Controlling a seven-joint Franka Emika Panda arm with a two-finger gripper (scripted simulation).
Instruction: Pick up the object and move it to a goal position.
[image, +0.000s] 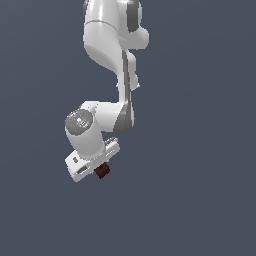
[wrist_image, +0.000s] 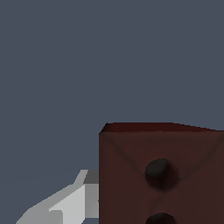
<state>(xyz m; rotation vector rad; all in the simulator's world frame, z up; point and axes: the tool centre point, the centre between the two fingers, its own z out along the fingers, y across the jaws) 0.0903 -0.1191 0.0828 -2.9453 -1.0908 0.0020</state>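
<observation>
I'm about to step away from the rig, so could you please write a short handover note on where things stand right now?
End effector: appears shut on the block; one light finger shows beside the block in the wrist view, the other is out of frame.
Block: dark reddish-brown, two dark holes on the face toward the wrist camera, sitting at the end effector below the white arm. Whether it is lifted off the surface cannot be told against the plain background.
Done: the grasp, by the look of it.
Left: carry the block to the goal. No goal marker shows in either view, so confirm its position first.
</observation>
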